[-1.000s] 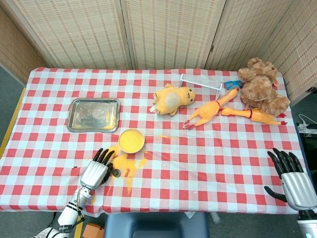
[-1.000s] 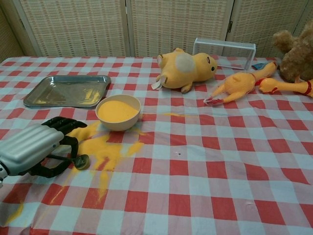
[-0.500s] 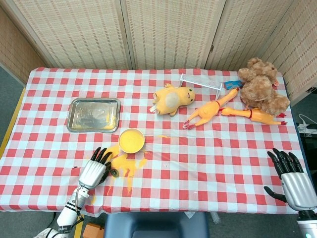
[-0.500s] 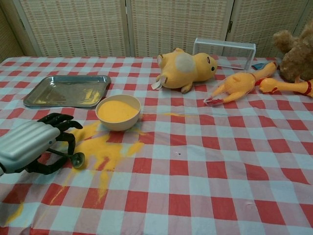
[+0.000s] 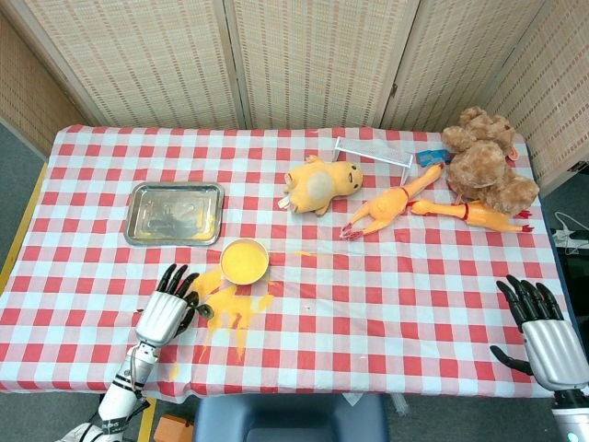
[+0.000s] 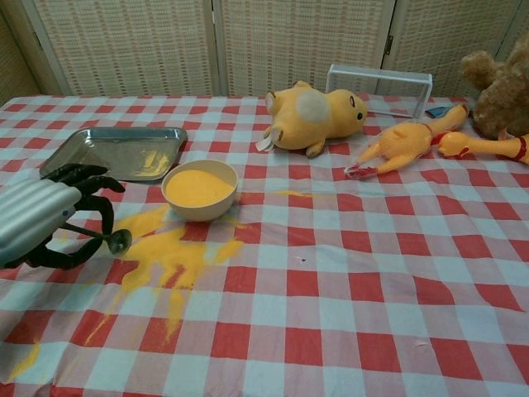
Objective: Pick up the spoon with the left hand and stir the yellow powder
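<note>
Woven screens stand behind a worktop [image 5: 386,304] covered in red-and-white check cloth. In the head view, the left robot hand [image 5: 164,313] sits at the lower left of the frame, fingers curled round the thin handle of the spoon [image 5: 204,310], whose small round head pokes out toward the spilled yellow powder [image 5: 237,307]. The bowl [image 5: 244,261] of powder lies just above the spill, the steel tray [image 5: 175,213] further up and left. The right robot hand [image 5: 545,330], at the lower right edge, is empty with fingers spread. Plush toys and rubber chickens lie at the upper right.

In the chest view, the left robot hand [image 6: 41,222] is at the left edge, holding the spoon [image 6: 111,241] with its head at the rim of the powder [image 6: 169,252], below and left of the bowl [image 6: 201,190]. The spoon looks light, stiff and slim (likely slippery metal), so it could twist in the fingers; a hold well up the handle seems right. The handle is mostly hidden inside the fingers, and whether the head touches the cloth is hard to tell. The right robot hand is out of this view.
</note>
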### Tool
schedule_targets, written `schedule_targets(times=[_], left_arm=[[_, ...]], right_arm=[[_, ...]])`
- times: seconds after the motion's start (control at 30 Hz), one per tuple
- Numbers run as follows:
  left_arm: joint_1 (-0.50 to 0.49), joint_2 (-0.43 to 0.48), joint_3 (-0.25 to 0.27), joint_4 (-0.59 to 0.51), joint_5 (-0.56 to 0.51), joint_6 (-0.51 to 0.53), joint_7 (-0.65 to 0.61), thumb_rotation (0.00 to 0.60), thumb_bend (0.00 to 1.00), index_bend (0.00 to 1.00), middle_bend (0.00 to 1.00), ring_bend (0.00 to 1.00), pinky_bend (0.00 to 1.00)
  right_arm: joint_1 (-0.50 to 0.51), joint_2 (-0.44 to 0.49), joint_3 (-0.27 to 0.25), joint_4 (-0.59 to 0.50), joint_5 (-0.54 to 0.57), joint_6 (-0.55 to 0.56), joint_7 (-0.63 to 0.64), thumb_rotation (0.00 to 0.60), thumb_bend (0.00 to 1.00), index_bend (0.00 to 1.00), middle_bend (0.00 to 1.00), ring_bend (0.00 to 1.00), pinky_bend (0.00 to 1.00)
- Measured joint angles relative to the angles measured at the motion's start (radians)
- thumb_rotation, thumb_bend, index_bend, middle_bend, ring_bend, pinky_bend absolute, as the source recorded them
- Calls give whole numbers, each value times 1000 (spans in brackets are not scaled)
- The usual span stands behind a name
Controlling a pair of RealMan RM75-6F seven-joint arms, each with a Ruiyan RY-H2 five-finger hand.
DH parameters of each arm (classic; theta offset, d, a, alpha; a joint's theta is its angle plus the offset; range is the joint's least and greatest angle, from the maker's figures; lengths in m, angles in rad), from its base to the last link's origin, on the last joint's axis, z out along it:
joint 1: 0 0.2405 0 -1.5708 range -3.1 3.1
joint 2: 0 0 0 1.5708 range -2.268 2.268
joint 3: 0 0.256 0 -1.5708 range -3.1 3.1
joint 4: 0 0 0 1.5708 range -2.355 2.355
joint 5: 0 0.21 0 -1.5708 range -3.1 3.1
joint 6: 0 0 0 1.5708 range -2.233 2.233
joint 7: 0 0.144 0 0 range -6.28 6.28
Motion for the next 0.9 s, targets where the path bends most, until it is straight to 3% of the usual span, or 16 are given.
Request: schedule_targets(times=[0.43, 0.9], left_arm=[[-54, 47, -85, -122, -2, 15, 71, 600, 489, 747, 169, 0, 0], [-212, -79, -201, -81, -73, -96, 307, 600, 490, 747, 175, 0, 0]], right_arm=[[4, 0, 1, -1, 2, -7, 1, 600, 86, 0, 0, 0, 0], [13, 0, 12, 5, 31, -25, 7, 600, 94, 0, 0, 0, 0]])
